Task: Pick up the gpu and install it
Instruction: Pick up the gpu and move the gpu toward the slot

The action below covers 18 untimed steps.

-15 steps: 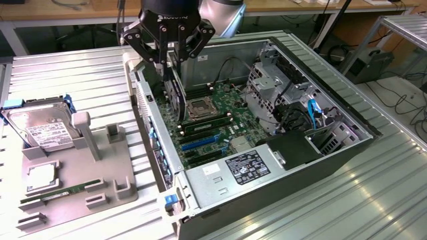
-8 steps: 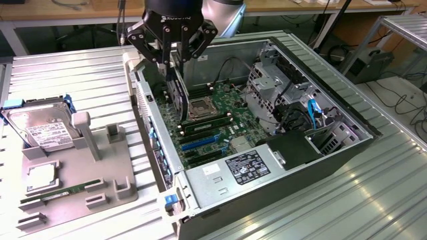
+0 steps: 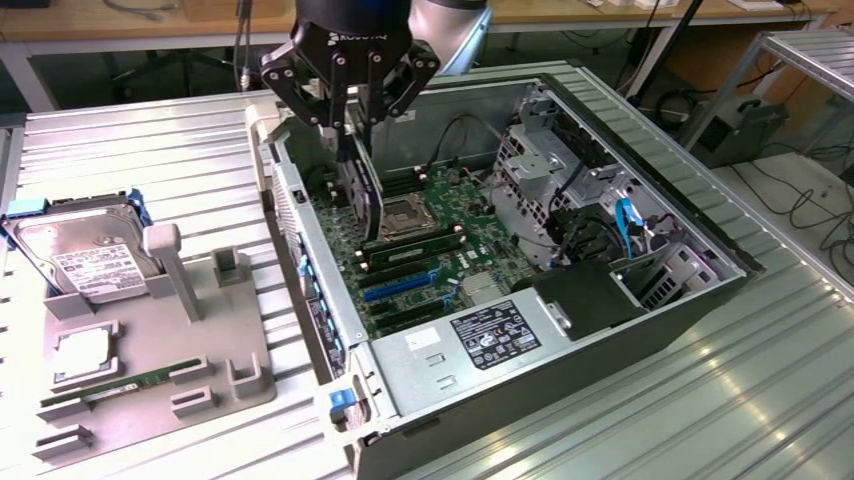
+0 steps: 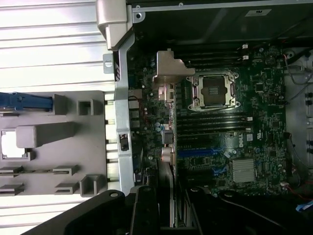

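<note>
Far off the tool's side, toward the exterior view's left, on the bench [image 3: 160, 140]: a grey fixture tray [image 3: 200, 375] carrying the silver hard drive [image 3: 80, 258] and a slim green RAM stick [image 3: 114, 388]. Well apart from the carried card, so little danger there.

Just beside the tool: the rear wall [image 3: 287, 230] of the open computer case. Probable hazard here: the silvery bracket [image 4: 168, 73] catching that wall on the way down, through any sideways drift.

Centre: the tool [image 3: 350, 110], closed narrow on the gpu [image 3: 358, 185], pinching it partway along. Hangs straight beneath the tool, long side roughly level, bracketless end lowest, inside the case and over the motherboard [image 3: 441, 265]. Touching the board or not: cannot tell. Judged risks: swing or slip in so small a hold, a twist under any pressing load, and a gouged board from the card's lower corner.

Close by the card's lower end: the bare CPU socket [image 3: 404, 215], uncovered. One brush from the card could plausibly damage its contacts.

Below the tool and nearer the power supply [image 3: 487, 335]: the blue expansion slots [image 3: 400, 288]. Not lined up with the card as held; forced seating at this angle likely to jam or crack something.

Farthest toward the exterior view's right: drive cage [image 3: 534, 190] and loose cables [image 3: 627, 225], well apart from the tool. A snag only with a wide swing.
</note>
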Motion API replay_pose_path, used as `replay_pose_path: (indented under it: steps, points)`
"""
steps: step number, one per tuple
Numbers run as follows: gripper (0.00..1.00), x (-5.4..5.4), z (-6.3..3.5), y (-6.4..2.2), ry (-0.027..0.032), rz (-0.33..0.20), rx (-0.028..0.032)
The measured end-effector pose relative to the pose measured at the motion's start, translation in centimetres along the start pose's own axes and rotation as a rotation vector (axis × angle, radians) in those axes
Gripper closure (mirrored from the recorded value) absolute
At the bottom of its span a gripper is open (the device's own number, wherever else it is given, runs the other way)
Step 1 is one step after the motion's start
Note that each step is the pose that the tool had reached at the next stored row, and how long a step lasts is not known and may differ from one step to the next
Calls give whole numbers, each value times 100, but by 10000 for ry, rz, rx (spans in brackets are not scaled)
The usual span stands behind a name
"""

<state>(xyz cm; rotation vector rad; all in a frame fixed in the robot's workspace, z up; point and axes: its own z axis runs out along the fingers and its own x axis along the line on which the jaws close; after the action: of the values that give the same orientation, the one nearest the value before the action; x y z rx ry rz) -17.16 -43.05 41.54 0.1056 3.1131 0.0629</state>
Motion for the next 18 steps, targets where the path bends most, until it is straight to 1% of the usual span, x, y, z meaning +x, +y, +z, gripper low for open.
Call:
replay_pose_path:
  steps: [14, 16, 18]
  points:
    - [74, -57, 16, 3, 0, 0, 0]
    - [74, -148, 56, 11, 0, 0, 0]
    - [74, -279, 120, 19, 0, 0, 1]
